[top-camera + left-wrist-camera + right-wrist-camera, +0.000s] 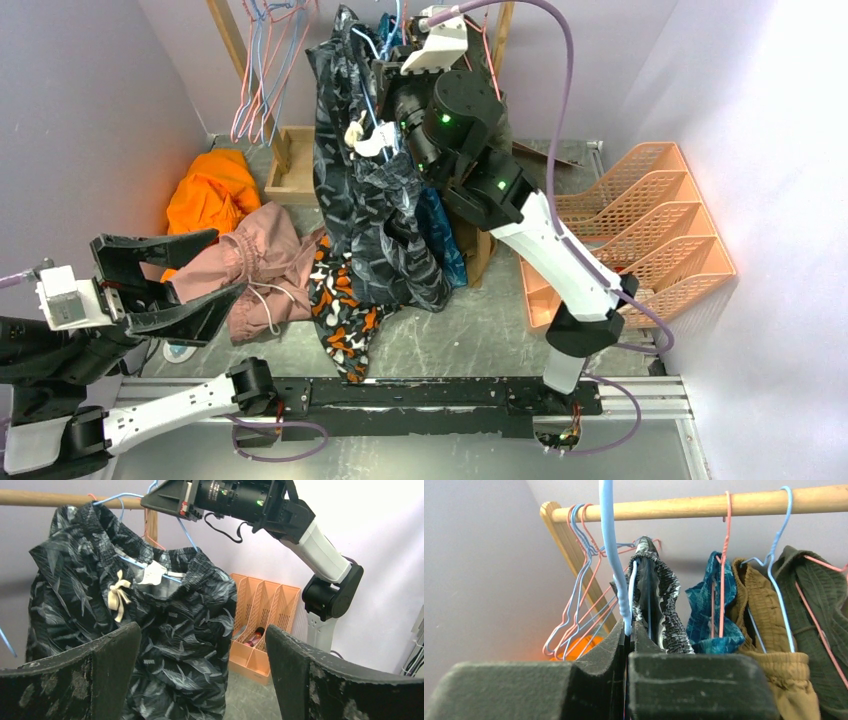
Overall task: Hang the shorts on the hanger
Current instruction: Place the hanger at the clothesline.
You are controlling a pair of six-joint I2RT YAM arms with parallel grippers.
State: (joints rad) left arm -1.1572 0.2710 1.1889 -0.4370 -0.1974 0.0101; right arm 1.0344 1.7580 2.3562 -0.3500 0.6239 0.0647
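Note:
The dark leaf-print shorts (365,215) hang by the waistband from the light-blue hanger (372,110), up by the wooden rod. My right gripper (392,62) is shut on the hanger's neck just under the hook. In the right wrist view the jaws (628,630) pinch the blue wire (611,540), and the shorts' elastic waist (664,600) shows just behind. The hook runs up out of that view, so I cannot tell whether it sits on the rod. My left gripper (228,263) is open and empty at the left, facing the shorts (150,630) from a distance.
The wooden rod (704,505) carries empty pink and blue hangers (579,595), teal shorts (704,605) and tan and green garments. On the table lie an orange cloth (210,190), pink shorts (265,265) and blotchy shorts (345,320). An orange file rack (640,230) stands at the right.

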